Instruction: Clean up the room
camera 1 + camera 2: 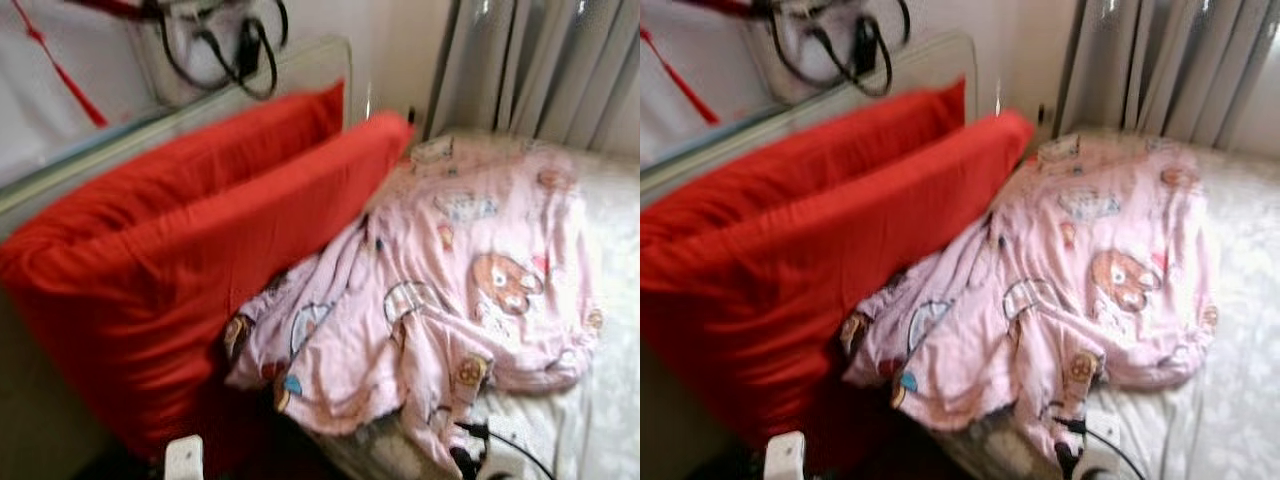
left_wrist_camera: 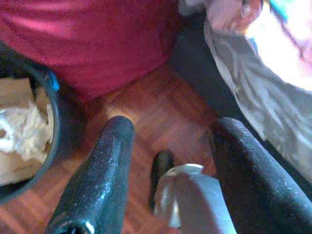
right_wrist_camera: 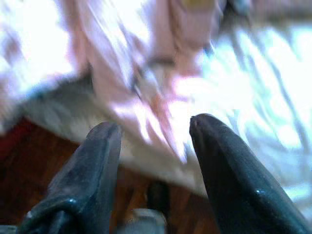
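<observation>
On white bed (image 1: 600, 420), crumpled pink printed blanket (image 1: 450, 290), plump red pillows (image 1: 170, 270)

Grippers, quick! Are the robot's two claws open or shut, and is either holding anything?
Left gripper: open, holding nothing, above the wooden floor.
Right gripper: open, holding nothing, pointing at the pink blanket.

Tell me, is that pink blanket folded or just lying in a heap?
Heaped. The pink blanket lies crumpled on the bed, one end bunched against the red pillows.
</observation>
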Available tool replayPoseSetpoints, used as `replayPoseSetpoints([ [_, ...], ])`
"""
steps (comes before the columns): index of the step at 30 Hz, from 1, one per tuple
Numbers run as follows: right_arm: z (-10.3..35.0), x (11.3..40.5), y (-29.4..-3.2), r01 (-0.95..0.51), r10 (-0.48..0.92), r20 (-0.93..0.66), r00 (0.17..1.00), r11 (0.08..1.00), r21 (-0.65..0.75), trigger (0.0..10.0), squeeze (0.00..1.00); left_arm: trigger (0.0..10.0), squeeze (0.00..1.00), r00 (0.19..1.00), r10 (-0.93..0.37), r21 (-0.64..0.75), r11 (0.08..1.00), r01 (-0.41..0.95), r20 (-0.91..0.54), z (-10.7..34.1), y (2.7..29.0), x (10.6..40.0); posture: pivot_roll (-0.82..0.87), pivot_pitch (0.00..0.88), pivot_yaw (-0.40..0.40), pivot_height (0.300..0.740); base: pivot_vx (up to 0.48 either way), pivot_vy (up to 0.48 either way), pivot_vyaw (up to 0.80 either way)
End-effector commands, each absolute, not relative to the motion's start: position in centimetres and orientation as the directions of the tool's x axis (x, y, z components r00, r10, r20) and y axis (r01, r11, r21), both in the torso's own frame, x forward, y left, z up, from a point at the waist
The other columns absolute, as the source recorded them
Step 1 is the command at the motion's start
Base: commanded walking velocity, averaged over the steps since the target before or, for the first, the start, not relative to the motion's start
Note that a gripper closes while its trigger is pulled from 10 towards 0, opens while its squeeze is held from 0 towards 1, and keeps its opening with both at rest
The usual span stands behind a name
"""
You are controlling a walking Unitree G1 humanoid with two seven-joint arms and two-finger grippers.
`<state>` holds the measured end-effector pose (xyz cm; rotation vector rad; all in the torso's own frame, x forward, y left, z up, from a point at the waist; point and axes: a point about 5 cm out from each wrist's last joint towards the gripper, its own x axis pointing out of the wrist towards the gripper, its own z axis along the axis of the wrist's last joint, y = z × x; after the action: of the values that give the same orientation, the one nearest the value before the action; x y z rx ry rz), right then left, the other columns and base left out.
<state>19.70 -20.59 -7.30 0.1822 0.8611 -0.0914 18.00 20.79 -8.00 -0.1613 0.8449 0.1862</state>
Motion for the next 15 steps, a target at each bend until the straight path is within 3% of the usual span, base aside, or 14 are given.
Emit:
replayPoseSetpoints([
  [1, -7.4, 19.7, -19.8, 0.143, 0.013, -0.755, 0.655, 0.980, 0.141, 10.0, 0.00, 10.0, 0.00, 0.635, 0.125, -0.036, 0.972, -0.234, -0.762, -8.1, 21.5, 17.6, 0.06, 0.000, 0.019, 0.740, 0.000, 0.000, 0.00],
  [6, -6.9, 20.0, -20.0, 0.148, -0.004, -0.694, 0.720, 0.978, 0.148, 10.0, 0.00, 10.0, 0.00, 0.711, 0.153, -0.059, 0.962, -0.265, -0.686, -6.6, 22.5, 19.8, 0.06, 0.000, 0.018, 0.740, 0.000, 0.000, 0.00],
  [12, -6.6, 20.2, -20.2, 0.155, -0.013, -0.645, 0.764, 0.974, 0.163, 10.0, 0.00, 10.0, 0.00, 0.762, 0.169, -0.069, 0.961, -0.269, -0.625, -6.0, 23.5, 19.8, 0.07, 0.000, 0.009, 0.740, 0.000, 0.000, 0.00],
  [13, -5.2, 22.5, -19.6, 0.116, 0.001, -0.575, 0.818, 0.979, 0.167, 10.0, 0.00, 10.0, 0.00, 0.812, 0.160, -0.072, 0.968, -0.241, -0.562, -5.3, 23.7, 20.4, 0.07, 0.000, 0.007, 0.740, 0.000, 0.000, 0.00],
  [15, -5.2, 22.5, -19.6, 0.116, 0.001, -0.575, 0.818, 0.979, 0.167, 10.0, 0.00, 10.0, 0.00, 0.812, 0.160, -0.072, 0.968, -0.241, -0.562, -5.3, 23.7, 20.4, 0.07, 0.000, 0.007, 0.740, 0.000, 0.000, 0.00],
])
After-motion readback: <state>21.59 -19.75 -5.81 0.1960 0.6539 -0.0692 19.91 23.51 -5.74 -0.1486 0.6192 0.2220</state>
